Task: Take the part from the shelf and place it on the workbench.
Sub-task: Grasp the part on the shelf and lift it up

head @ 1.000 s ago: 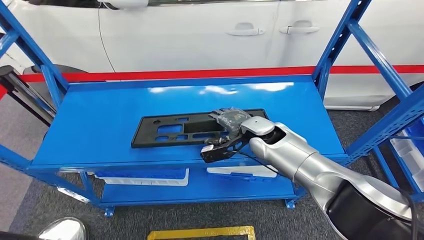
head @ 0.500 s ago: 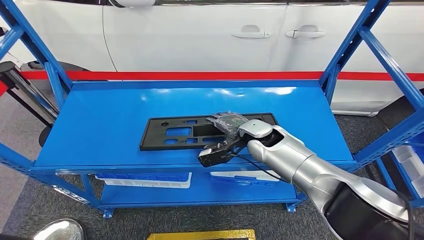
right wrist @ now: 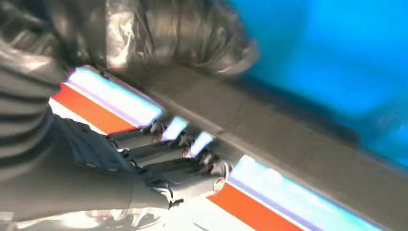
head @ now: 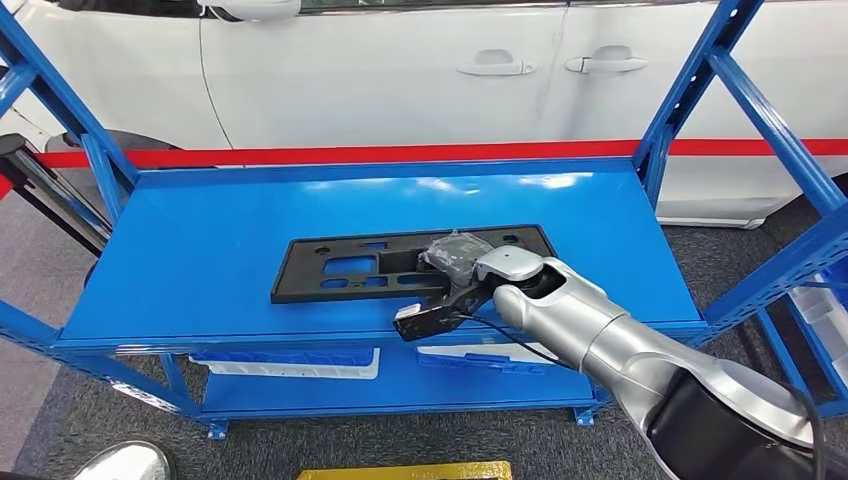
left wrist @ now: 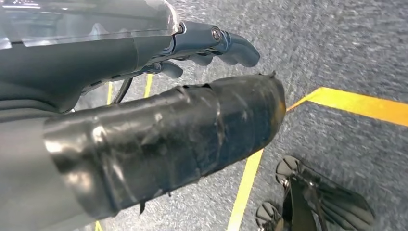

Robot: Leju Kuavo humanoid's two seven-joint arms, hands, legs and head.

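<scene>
On the shelf (head: 200,250), part (head: 350,265) now gripped (right hand (head: 455,262)).

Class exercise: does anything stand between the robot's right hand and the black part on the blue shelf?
Nothing visible does. The right hand is already on the black part, just right of its middle, on the blue shelf.

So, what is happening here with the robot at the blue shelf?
The right robot hand is closed on the near edge of a flat black part with cut-outs, which lies on the top level of the blue shelf. Whether the part has left the surface yet cannot be told. The left robot hand hangs over grey floor with yellow lines and holds nothing. A white car stands behind the shelf. No workbench is in view.
</scene>
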